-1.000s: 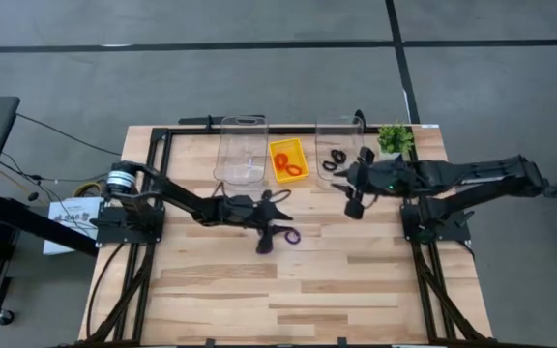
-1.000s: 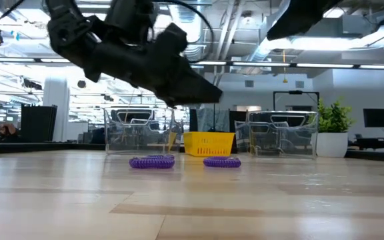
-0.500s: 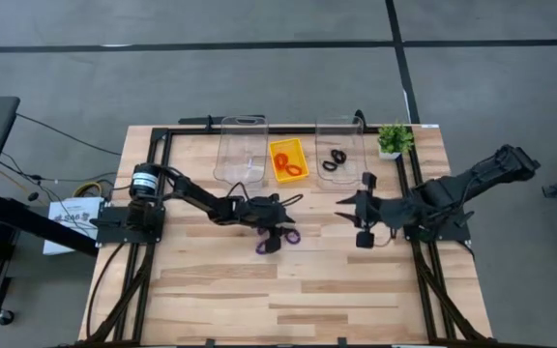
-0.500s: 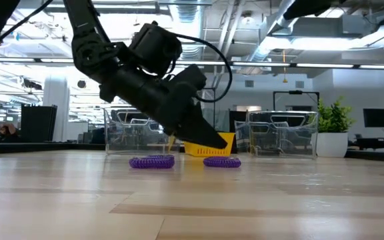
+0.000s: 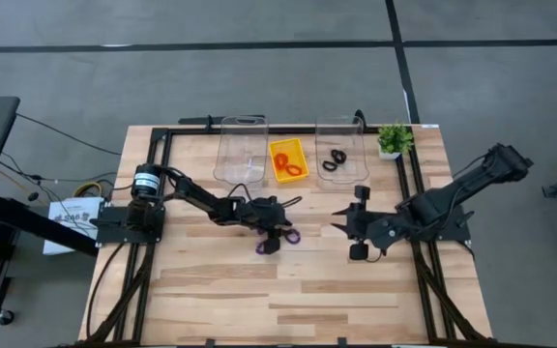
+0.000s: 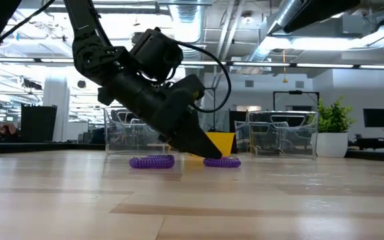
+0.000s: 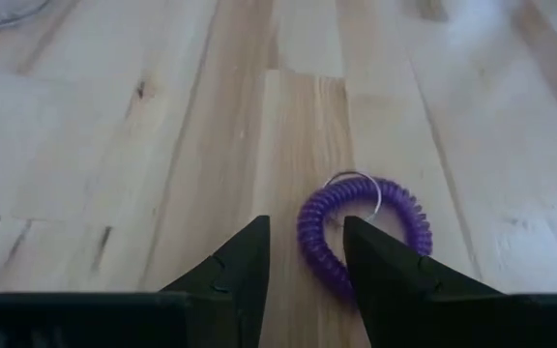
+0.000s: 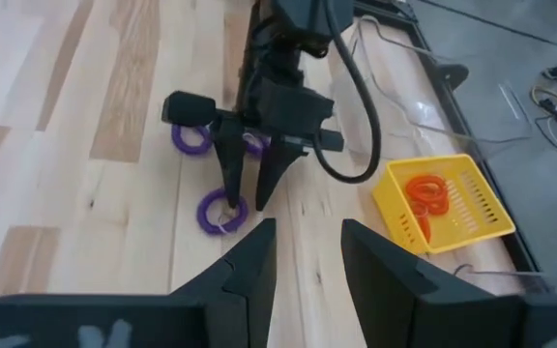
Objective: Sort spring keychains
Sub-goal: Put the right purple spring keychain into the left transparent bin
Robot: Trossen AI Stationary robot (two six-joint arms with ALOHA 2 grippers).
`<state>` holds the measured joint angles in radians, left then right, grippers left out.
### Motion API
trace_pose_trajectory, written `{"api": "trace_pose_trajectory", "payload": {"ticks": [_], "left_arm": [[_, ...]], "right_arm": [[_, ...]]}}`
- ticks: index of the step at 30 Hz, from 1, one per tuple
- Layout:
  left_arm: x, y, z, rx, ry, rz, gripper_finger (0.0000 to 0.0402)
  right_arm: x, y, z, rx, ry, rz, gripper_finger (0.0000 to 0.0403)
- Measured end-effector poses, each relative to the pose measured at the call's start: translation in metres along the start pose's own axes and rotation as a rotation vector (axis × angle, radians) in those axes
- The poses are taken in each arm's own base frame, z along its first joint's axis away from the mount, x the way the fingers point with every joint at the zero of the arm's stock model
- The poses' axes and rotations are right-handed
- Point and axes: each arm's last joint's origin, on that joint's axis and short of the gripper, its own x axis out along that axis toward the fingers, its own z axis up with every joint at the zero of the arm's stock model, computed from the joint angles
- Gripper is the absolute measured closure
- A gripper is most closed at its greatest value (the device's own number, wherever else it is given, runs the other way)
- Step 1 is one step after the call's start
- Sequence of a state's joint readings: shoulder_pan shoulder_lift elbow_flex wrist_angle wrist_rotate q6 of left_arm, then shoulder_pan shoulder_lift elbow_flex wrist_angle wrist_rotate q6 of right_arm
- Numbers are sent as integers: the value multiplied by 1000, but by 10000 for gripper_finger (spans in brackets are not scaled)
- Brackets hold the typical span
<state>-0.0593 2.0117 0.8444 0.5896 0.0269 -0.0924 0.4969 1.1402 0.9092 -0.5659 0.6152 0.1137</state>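
Observation:
A purple spring keychain (image 7: 409,208) lies flat on the table, its metal ring on the side away from the left arm. My left gripper (image 7: 307,224) is open and slants down onto it (image 6: 209,155). One finger stands inside the loop and the other outside, astride the loop's near side. Another purple keychain (image 5: 264,248) lies beside the left gripper's body. Orange-red keychains lie in the yellow tray (image 5: 288,158), and black ones in the right clear bin (image 5: 334,158). My right gripper (image 5: 341,229) is open and hovers to the right, pointing at the left gripper. My left gripper has its fingers astride the loop's near side arc (image 7: 309,232), coming from above and slanting toward the table's right. The gap is wider than the coil. Whether a finger touches the coil, I cannot tell. The keychain lies flat on the table.
An empty-looking clear bin (image 5: 241,150) stands left of the yellow tray at the far edge. A small potted plant (image 5: 393,138) sits at the far right corner. Bare wood (image 5: 288,300) spreads over the near half of the table.
My left gripper has come down and tipped forward, and its fingertips now sit at the right purple keychain. My right gripper has drawn back from the right clear bin toward the near edge and turned to face the left gripper. The keychains have stayed put.

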Motion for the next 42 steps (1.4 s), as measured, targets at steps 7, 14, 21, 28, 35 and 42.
{"api": "trace_pose_trajectory", "payload": {"ticks": [7,14,21,28,35,42], "left_arm": [[-1,4,-4,-64,50,55,271],[-1,4,-5,-74,63,60,277],[-2,2,-5,-36,78,-36,314],[-6,-6,-2,27,78,-208,379],[-11,-11,9,61,19,-223,381],[-33,-26,38,130,-97,-146,387]], "right_arm": [[9,7,1,-13,10,-1,294],[13,10,1,-26,13,2,294],[13,10,1,-25,13,3,294],[13,10,2,-21,8,5,294],[13,10,2,-16,8,6,294],[13,10,2,1,7,6,294]]}}
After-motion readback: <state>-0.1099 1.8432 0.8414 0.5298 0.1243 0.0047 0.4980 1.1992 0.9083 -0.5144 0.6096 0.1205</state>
